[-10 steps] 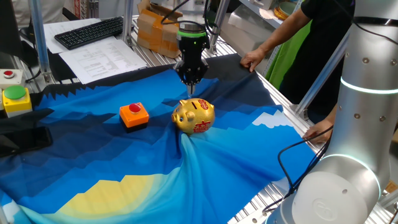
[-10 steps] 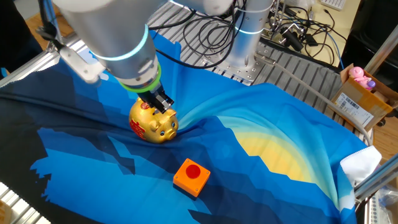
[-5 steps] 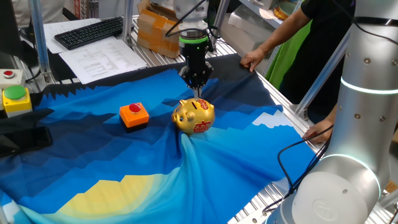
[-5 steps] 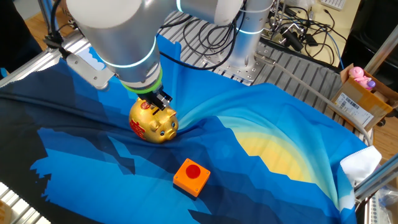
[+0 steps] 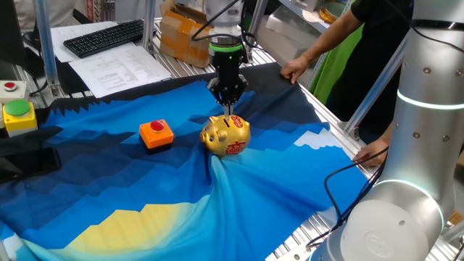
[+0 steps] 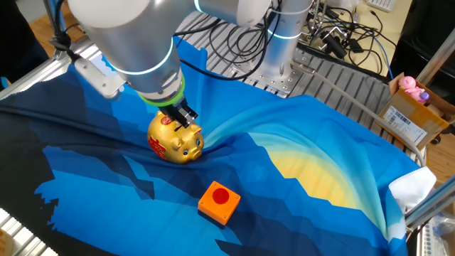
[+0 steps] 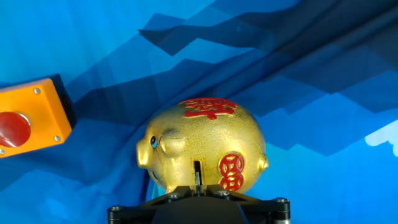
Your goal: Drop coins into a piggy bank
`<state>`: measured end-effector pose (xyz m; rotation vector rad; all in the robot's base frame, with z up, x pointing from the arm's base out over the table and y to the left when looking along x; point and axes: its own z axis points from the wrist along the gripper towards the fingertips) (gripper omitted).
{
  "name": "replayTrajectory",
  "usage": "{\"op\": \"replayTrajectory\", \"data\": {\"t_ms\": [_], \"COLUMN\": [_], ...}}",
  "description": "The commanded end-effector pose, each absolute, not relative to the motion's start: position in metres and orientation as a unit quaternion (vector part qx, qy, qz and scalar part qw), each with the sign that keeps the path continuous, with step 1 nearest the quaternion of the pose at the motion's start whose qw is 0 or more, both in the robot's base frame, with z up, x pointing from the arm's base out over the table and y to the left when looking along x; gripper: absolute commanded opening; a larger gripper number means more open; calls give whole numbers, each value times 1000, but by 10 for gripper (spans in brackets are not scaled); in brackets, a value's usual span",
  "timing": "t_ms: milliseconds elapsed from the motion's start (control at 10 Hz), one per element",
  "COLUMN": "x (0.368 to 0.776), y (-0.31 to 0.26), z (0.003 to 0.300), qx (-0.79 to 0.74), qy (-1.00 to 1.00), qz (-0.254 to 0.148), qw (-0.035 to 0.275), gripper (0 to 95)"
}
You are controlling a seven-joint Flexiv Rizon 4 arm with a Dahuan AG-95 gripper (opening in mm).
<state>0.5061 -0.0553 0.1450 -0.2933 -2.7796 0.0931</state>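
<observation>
The piggy bank [image 5: 226,135] sits mid-cloth, its slot [image 7: 197,170] straight under my gripper [image 5: 228,107]. I judge I'm at the drop: my fingertips look pinched together just above the slot, but I can't make out a coin between them, so I cannot tell what I hold. To do it well I'd keep the coin edge-on along the slot and let go only once it's started in. The pig bears red characters I can't read. The orange block [image 5: 156,134] stands nearby on the blue cloth [image 5: 145,188].
</observation>
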Motion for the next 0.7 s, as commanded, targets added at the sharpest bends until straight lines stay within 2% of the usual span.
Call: {"op": "replayTrajectory", "data": {"t_ms": [100, 500, 700], "x": [506, 507, 507], "y": [-54, -54, -54], "z": [143, 144, 144], "qx": [-100, -96, -96], "qy": [-979, -978, -978], "qz": [38, 70, 73], "qw": [173, 171, 171], "gripper": [0, 0, 0]}}
